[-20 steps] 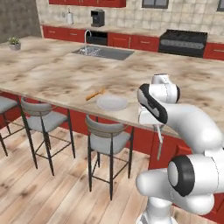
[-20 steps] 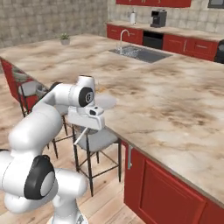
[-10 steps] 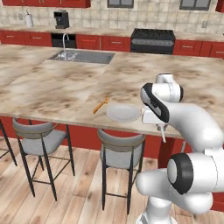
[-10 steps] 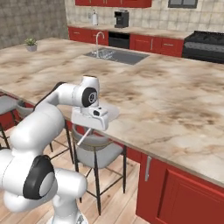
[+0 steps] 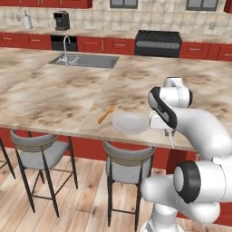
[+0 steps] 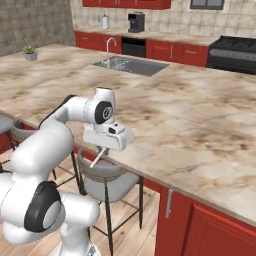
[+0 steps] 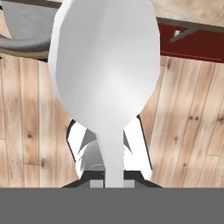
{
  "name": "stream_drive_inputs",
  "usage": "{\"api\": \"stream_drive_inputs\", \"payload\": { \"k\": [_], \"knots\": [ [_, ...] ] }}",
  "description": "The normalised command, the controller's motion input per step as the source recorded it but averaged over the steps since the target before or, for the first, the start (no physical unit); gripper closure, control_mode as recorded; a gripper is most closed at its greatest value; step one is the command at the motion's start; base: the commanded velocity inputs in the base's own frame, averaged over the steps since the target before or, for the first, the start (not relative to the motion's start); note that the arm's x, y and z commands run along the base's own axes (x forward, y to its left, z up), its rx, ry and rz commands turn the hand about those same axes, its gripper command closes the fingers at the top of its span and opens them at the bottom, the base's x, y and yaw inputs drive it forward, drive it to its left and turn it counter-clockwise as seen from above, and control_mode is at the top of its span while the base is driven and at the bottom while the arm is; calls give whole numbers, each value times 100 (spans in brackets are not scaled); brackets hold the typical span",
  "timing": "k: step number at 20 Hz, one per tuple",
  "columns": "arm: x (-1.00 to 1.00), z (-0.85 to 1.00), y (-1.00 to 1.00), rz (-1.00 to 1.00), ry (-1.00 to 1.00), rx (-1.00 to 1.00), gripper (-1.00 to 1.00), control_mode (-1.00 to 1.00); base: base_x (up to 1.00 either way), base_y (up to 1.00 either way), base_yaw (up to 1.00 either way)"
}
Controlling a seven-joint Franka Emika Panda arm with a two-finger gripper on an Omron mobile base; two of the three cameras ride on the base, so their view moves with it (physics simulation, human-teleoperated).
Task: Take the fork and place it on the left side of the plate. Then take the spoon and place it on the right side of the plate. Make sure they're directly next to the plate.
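The round grey-white plate (image 5: pixel 130 123) lies near the counter's front edge. Just left of it is the orange fork (image 5: pixel 106 114), lying at a slant with one end close to the rim. My gripper (image 5: pixel 168 131) hangs at the plate's right, beyond the counter edge, shut on the white spoon (image 5: pixel 171 138), which dangles below the fingers. In the right base view the gripper (image 6: pixel 104 149) holds the spoon (image 6: pixel 98 157) slanting down over a stool. In the hand view the spoon's bowl (image 7: pixel 105 65) looms large above the wooden floor.
Bar stools (image 5: pixel 127 158) stand under the counter's front edge (image 5: pixel 68 131). A sink (image 5: pixel 84 60) with a faucet is set in the counter further back. The stove (image 5: pixel 158 43) and a coffee machine (image 5: pixel 61 20) are against the back wall.
The whole picture has shifted because the base has driven; plate and fork sit more central now. The gripper stays shut on the spoon throughout.
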Motion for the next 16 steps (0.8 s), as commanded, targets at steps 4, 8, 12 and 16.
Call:
{"api": "stream_drive_inputs", "payload": {
  "k": [4, 8, 12, 16],
  "knots": [
    [0, 0, 0, 0, 0, 0, 100, 100, 77, 1, -4],
    [0, 0, 0, 0, 0, 0, 100, 100, 32, 1, -4],
    [0, 0, 0, 0, 0, 0, 100, 100, 0, 0, 0],
    [0, 0, 0, 0, 0, 0, 100, 100, 0, 0, 0]
  ]
}}
